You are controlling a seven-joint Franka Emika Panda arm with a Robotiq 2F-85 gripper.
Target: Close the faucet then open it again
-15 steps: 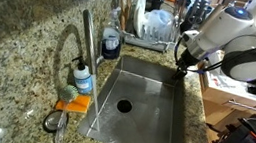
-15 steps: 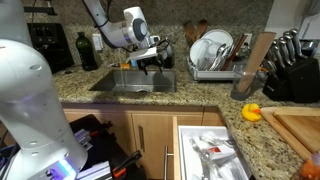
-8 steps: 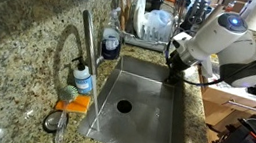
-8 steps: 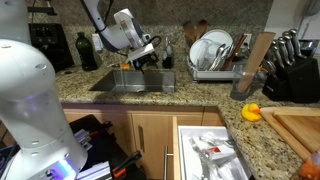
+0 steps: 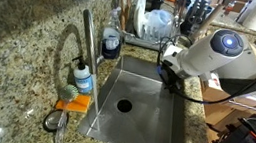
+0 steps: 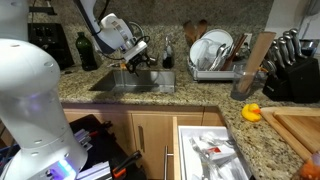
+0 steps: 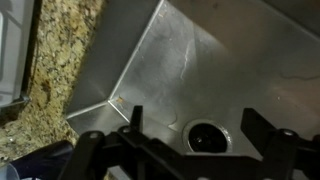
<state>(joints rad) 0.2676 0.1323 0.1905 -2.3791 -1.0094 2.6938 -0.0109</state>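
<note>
The faucet (image 5: 88, 38) is a tall brushed-metal tube with an arched neck, standing on the granite counter at the sink's left edge in an exterior view. My gripper (image 5: 173, 76) hangs over the right part of the steel sink (image 5: 151, 125), well apart from the faucet. It also shows in an exterior view (image 6: 136, 63) above the sink (image 6: 120, 84). In the wrist view the gripper (image 7: 195, 118) is open and empty, its two dark fingers on either side of the sink drain (image 7: 207, 137) below.
A clear soap bottle with blue label (image 5: 83, 78) and an orange sponge (image 5: 73, 103) sit at the faucet's base. A dish rack (image 5: 154, 30) stands behind the sink. A knife block (image 6: 285, 65), a yellow duck (image 6: 252, 112) and an open drawer (image 6: 215, 150) are off to the side.
The arm has moved from the sink's right edge leftward over the basin, toward the faucet. The gripper stays open and empty.
</note>
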